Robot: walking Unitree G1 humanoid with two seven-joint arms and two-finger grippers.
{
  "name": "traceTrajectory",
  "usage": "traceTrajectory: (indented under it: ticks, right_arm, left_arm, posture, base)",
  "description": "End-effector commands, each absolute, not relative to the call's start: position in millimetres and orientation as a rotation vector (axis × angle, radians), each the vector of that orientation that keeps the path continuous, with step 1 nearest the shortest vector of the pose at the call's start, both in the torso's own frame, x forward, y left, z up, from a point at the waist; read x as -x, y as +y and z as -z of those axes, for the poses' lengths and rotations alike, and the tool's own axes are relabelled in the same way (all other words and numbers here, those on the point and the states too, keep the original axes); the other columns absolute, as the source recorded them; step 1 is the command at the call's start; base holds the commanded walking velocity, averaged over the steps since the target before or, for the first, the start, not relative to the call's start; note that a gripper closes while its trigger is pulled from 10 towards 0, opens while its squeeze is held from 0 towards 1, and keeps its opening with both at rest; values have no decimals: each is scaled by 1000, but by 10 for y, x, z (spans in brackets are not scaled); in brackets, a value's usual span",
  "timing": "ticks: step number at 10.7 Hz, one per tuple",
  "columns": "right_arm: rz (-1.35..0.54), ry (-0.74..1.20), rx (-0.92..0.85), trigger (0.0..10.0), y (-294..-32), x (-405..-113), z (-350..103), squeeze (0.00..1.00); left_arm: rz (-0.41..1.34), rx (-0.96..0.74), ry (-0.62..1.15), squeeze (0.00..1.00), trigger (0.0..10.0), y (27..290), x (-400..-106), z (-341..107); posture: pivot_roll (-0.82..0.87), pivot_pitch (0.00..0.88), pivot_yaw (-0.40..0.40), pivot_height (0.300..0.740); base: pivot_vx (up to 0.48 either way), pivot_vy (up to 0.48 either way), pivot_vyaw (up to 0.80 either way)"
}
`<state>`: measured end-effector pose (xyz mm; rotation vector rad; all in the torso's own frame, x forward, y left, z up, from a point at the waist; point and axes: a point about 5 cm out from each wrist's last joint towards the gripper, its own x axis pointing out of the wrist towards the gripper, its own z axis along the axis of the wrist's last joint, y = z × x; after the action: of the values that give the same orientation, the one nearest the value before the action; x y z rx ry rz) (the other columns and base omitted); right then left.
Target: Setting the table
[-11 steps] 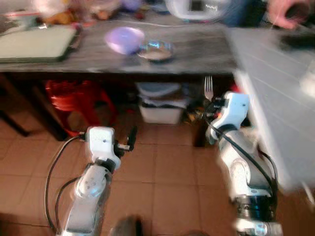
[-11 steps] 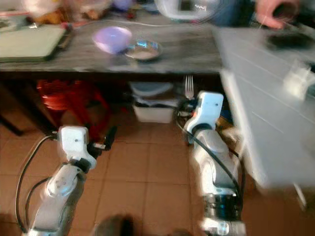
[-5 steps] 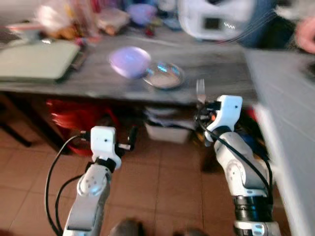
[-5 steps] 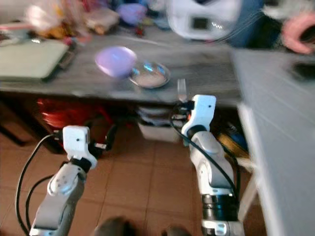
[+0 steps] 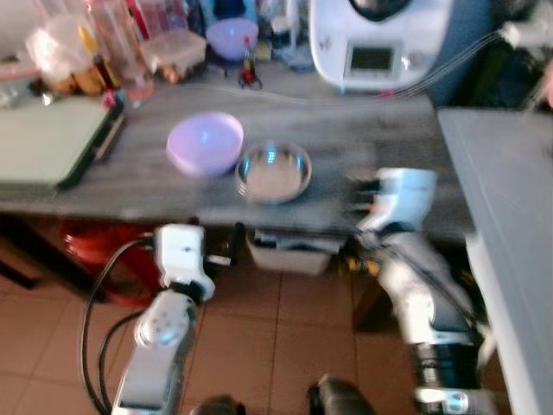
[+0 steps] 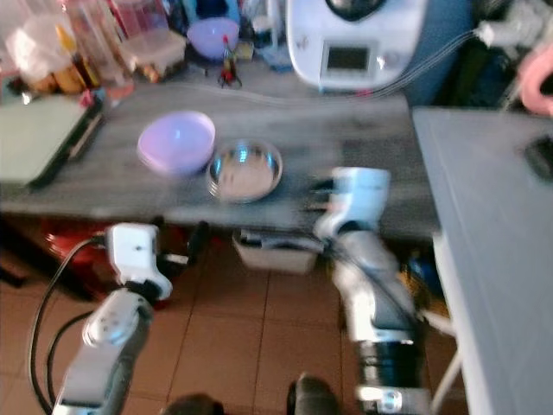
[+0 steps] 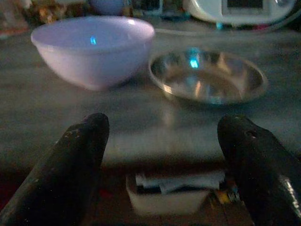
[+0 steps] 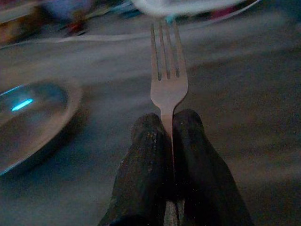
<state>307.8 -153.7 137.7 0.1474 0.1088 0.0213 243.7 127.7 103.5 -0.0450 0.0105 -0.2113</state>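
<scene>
A silver fork (image 8: 168,80) is sticking out tines-forward over the grey table (image 5: 363,130) — just right of the steel dish (image 5: 274,171), beside the lilac bowl (image 5: 205,143)

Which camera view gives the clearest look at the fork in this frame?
The right wrist view: the fork stands sharp with its tines pointing forward, its handle clamped in the right pincer above the grey table, beside the steel dish. In both eye views motion blur smears that pincer, so the fork cannot be made out there.
</scene>
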Motion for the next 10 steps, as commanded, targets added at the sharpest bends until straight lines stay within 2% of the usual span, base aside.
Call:
traceTrajectory:
  ticks: [1, 3, 5, 10]
  right_arm:
    - [-6, 82, -151, 0, -1507, -3088, -1422, 0]
    - [38, 120, -167, 0, -1595, -3095, -1360, 0]
    - [17, 156, -190, 0, -1576, -3130, -1324, 0]
    - [44, 217, -299, 0, -1606, -3415, -1353, 0]
  left_arm:
    - [188, 38, 21, 0, 10000, 1388, -2387, -1013]
    - [180, 32, 33, 0, 10000, 1415, -2358, -996]
    - [179, 27, 40, 0, 10000, 1433, -2331, -999]
    - [202, 13, 67, 0, 10000, 1480, -2228, -1018]
  posture:
    - [-7, 86, 41, 740]
    - [-2, 96, 43, 740]
    - [5, 107, 49, 740]
    - [41, 156, 72, 740]
  base:
    - [0, 0, 0]
    - [0, 0, 0]
    - [0, 0, 0]
    - [0, 0, 0]
